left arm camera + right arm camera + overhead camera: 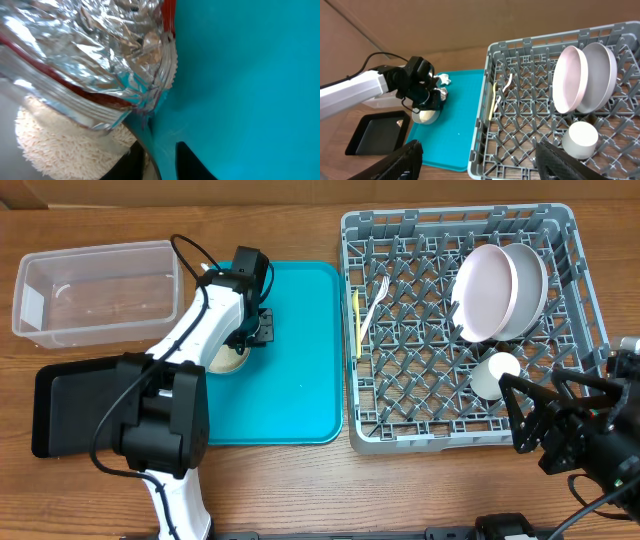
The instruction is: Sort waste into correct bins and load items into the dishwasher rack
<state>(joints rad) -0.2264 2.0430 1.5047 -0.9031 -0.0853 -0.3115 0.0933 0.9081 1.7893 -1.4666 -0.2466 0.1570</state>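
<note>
The dishwasher rack, at the desk's right edge, is holding a plate, bowl, cup, fork and spoon. By the teal tray's left edge, the left claw is closing on the rim of the bowl of rice. Its wrist view is showing rice grains beneath. The right claw is hanging open.

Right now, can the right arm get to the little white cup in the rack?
Probably yes. The right arm hangs high up, well away from the cup, with its jaws open toward it, and nothing lies over the cup in the rack. The plates stand farther back, out of the way.
</note>
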